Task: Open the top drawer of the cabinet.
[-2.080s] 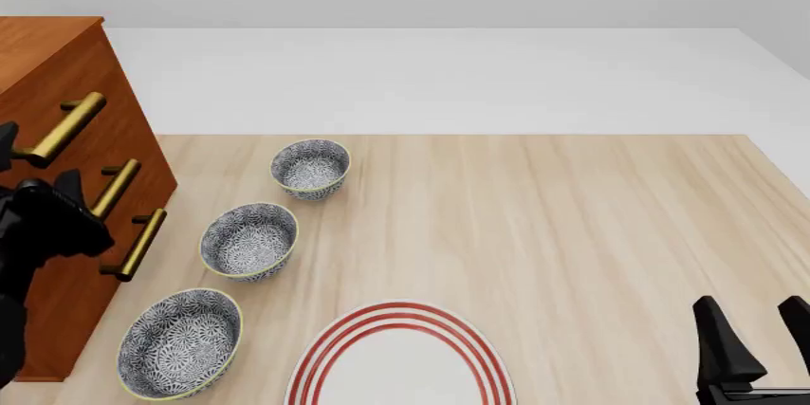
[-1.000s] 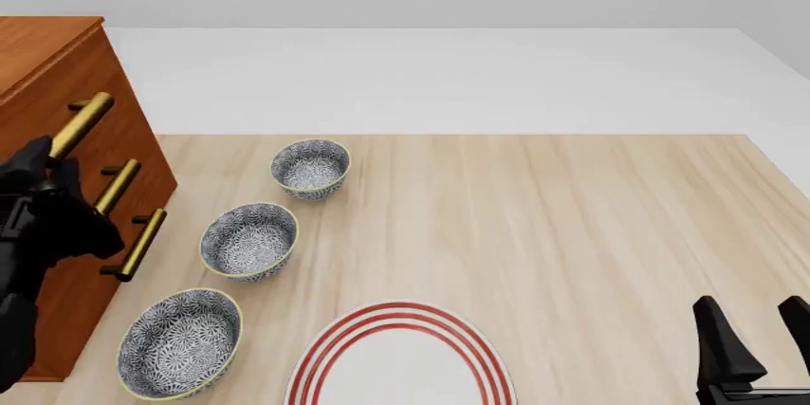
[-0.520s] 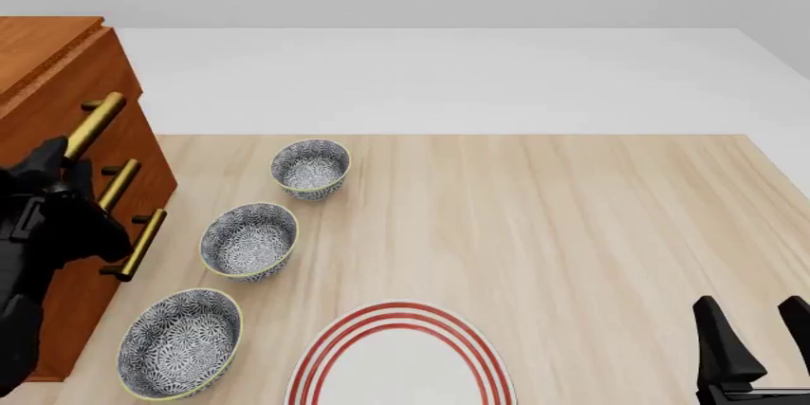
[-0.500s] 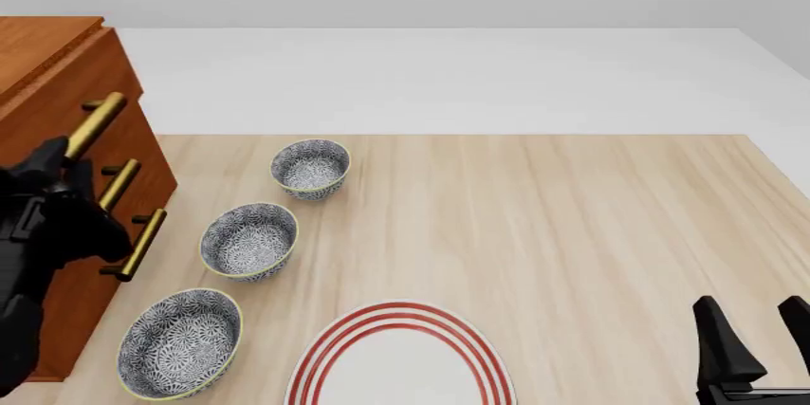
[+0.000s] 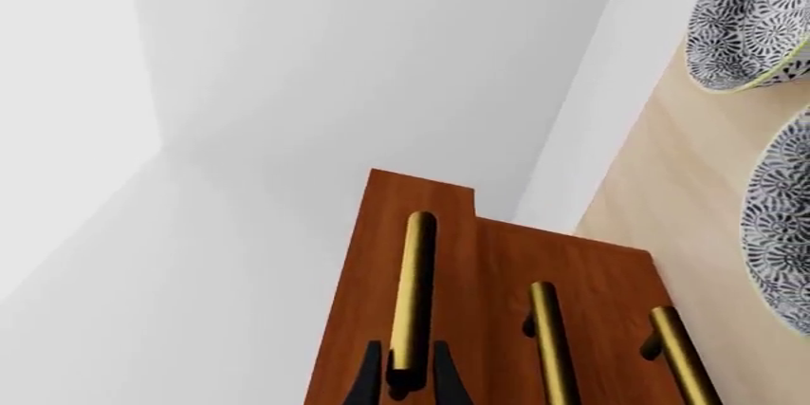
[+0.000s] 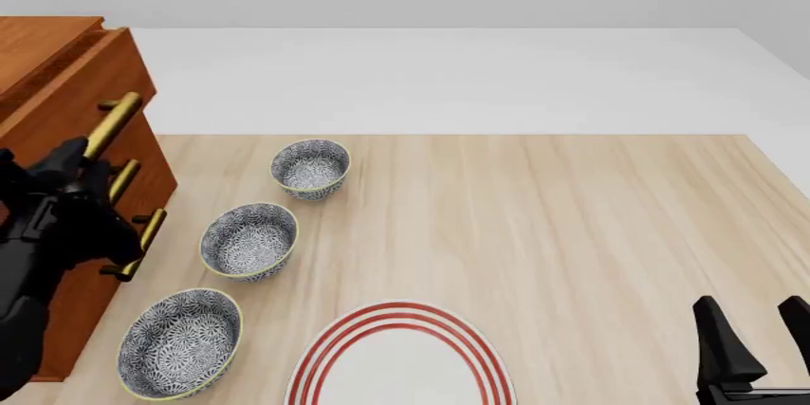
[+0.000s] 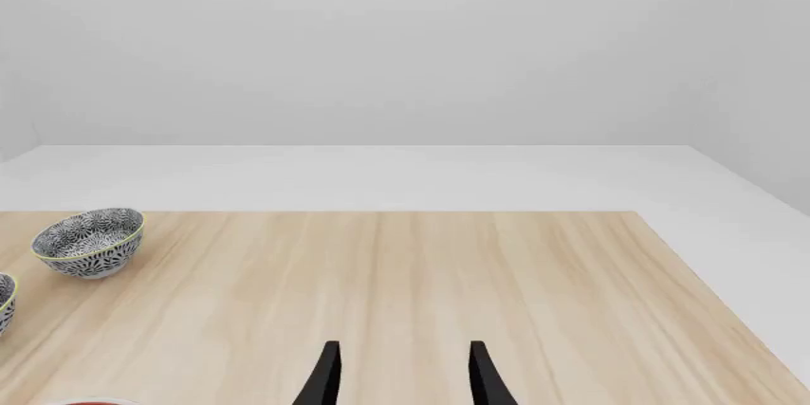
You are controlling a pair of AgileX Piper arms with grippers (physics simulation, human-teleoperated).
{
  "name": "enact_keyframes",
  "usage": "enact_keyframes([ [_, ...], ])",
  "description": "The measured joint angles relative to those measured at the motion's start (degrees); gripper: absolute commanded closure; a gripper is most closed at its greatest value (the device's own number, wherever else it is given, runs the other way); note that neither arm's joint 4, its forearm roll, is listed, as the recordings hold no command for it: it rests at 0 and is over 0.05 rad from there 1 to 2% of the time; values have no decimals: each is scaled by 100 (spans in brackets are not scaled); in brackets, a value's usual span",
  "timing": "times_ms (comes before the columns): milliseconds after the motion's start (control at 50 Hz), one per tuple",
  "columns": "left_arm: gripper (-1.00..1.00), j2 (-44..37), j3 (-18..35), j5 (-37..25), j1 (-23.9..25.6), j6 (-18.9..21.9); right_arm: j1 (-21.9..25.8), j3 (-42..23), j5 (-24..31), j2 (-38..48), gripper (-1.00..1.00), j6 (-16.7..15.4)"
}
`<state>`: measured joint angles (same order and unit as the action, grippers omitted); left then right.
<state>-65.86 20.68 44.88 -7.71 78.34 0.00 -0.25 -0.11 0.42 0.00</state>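
Cabinet (image 6: 51, 263): reddish-brown wood, standing at the left end of the bench (image 6: 570, 225), three brass bar handles on its front.
Top drawer (image 6: 76, 92): uppermost of the three, its front standing proud of the two drawers below, so partly pulled out.
Top handle (image 5: 412, 291): brass bar, its near end gripped between the two dark fingers in the left wrist view.
Left gripper (image 5: 402, 381): narrow, clamped on the top handle; in the front view the black arm hides the grip.
Right gripper (image 7: 401, 377): fingers apart with nothing between them, low over bare bench at the near right, well apart from the cabinet.
Patterned bowls (image 6: 249, 239): three in a row just beside the cabinet front.
Red-striped plate (image 6: 400, 358): at the near edge, right of the nearest bowl.
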Motion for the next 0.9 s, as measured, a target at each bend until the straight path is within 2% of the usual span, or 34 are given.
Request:
enact_keyframes([
  [900, 100, 180, 50, -363, 313, -80, 0, 0, 0, 0, -100, 0],
])
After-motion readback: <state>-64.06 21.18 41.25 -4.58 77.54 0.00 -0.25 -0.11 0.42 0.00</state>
